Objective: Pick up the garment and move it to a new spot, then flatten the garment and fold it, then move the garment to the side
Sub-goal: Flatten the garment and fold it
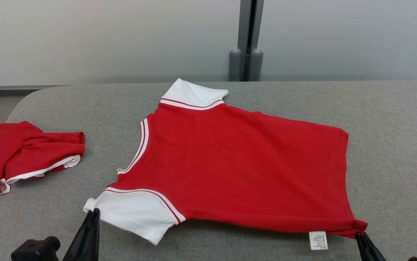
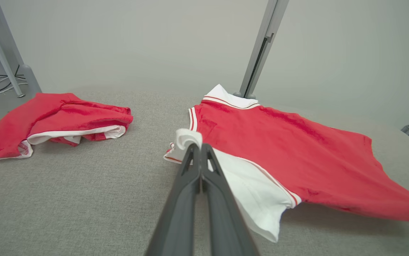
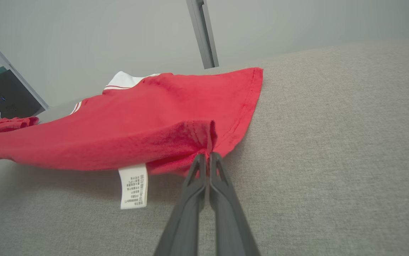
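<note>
The red shirt (image 1: 230, 163) lies spread across the middle of the grey padded table (image 1: 393, 145), with its neck end toward the robot's left and its hem toward the right. The far sleeve (image 1: 194, 95), which is white, points to the back edge of the table. The near sleeve (image 1: 136, 214), also white, points toward the robot.

The left gripper (image 1: 94, 212) has its two dark fingers pressed together on the outer edge of the near sleeve. In the left wrist view a small curl of white cloth sits right at the fingertips. The right gripper (image 1: 359, 235) is likewise closed tight, on the near hem corner, with red cloth bunched at its tips.

A white label (image 1: 318, 240) hangs from the near edge just left of that grip. Between the two grips the near edge stands slightly off the table, with shadow under it. The rest of the shirt rests on the surface.

A second red garment (image 1: 23, 152) lies crumpled at the table's left end, well apart from the shirt. A grey post (image 1: 246, 40) rises behind the table, beyond the far sleeve.
</note>
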Motion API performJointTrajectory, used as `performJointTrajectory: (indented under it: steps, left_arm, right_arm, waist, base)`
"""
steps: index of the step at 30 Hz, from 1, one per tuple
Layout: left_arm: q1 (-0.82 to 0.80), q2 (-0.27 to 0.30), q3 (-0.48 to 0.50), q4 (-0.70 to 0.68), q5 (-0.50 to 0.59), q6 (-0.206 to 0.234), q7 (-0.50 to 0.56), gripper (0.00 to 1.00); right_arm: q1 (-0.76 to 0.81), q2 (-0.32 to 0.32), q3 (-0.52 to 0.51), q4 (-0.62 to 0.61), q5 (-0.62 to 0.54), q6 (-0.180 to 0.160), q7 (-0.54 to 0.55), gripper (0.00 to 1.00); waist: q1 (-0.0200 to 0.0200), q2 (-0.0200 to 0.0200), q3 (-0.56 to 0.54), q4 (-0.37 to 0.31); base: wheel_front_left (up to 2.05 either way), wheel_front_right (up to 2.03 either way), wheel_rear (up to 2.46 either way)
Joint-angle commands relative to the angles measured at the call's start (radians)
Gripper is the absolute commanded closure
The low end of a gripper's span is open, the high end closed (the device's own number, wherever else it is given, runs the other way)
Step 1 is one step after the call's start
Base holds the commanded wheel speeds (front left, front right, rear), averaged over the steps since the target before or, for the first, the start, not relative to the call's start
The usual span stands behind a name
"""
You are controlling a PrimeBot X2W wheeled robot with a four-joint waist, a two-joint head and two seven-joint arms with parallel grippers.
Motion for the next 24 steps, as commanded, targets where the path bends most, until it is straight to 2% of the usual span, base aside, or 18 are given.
performJointTrajectory:
  steps: [1,7,14,24]
  left_arm:
    - [-0.014,0.008,0.005,0.007,-0.005,0.002,0.004,1.00]
    - [-0.096,0.020,0.001,0.077,-0.033,-0.027,0.000,1.00]
    - [-0.314,0.058,-0.009,0.220,-0.040,-0.081,-0.005,1.00]
    - [-0.633,0.078,-0.020,0.517,-0.080,-0.133,-0.036,1.00]
  right_arm:
    - [-0.006,0.004,-0.001,-0.005,-0.007,0.000,0.011,1.00]
    - [-0.055,0.019,0.002,0.001,0.006,0.000,0.032,1.00]
    - [-0.173,0.032,-0.002,0.052,0.047,0.000,0.036,1.00]
    - [-0.343,0.022,0.041,0.164,0.078,0.000,0.015,1.00]
  waist:
    - [0.0000,-0.0001,0.014,-0.010]
    - [0.0000,-0.0001,0.066,-0.035]
    - [0.0000,-0.0001,0.166,-0.070]
    - [0.0000,-0.0001,0.268,-0.102]
  base:
    - [0.00,0.00,0.00]
    - [0.00,0.00,0.00]
    - [0.00,0.00,0.00]
    - [0.00,0.00,0.00]
